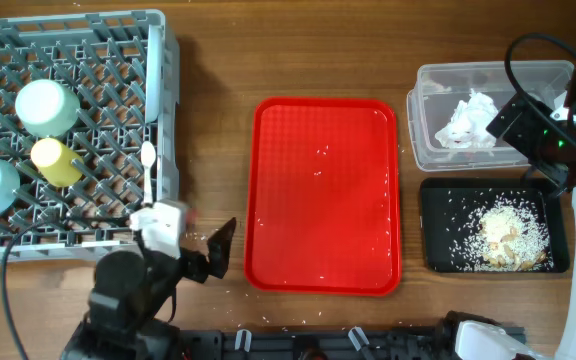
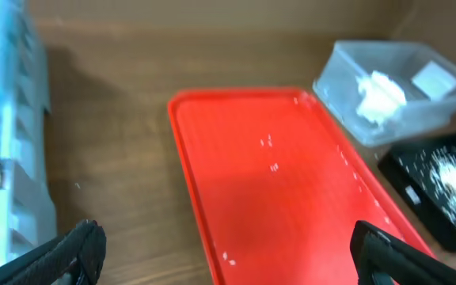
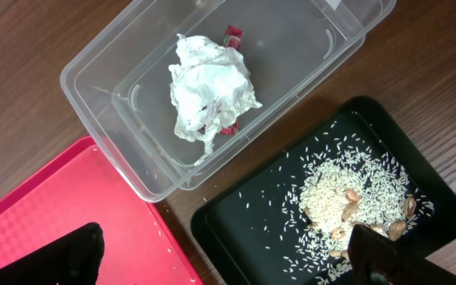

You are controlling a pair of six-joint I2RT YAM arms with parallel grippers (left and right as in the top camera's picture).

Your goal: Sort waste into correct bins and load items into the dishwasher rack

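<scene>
Two hands, both spread wide and holding nothing: left hand (image 2: 226, 237) well above the brown wooden table (image 1: 218, 60) just off the left edge of the large red plastic serving tray (image 1: 318, 120), right hand (image 3: 224, 236) hanging above the seam between the clear rectangular plastic tub (image 3: 307, 71) and the shallow black rectangular tray (image 3: 252, 214).

Waste sorted, by the look of it. Crumpled white tissue (image 3: 210, 91) in the tub, with a slim red snack wrapper (image 3: 233, 35) poking out beneath it (mostly buried, so long axis hard to call). Off-white rice and food scraps (image 3: 355, 198) heaped in the black tray, stray grains scattered round the heap. Only a few loose grains on the red tray: tiny, light, awkward to pinch; probably better tipped or swept than picked.

In the large square grey plastic lattice rack (image 1: 118, 30) at the left: pale blue-green round bowls (image 1: 46, 105), seemingly mouth down, a small yellow cup (image 1: 56, 162) tilted between them, and a white plastic spoon (image 1: 148, 170) near the right wall. Spoon likely light, stiff and slippery; long axis running far to near, bowl end away from the robot, handle toward it. Best pinched across the handle near mid-length. Bowls rigid and slick, rim the place to grip. Fork not to be found in these views.
</scene>
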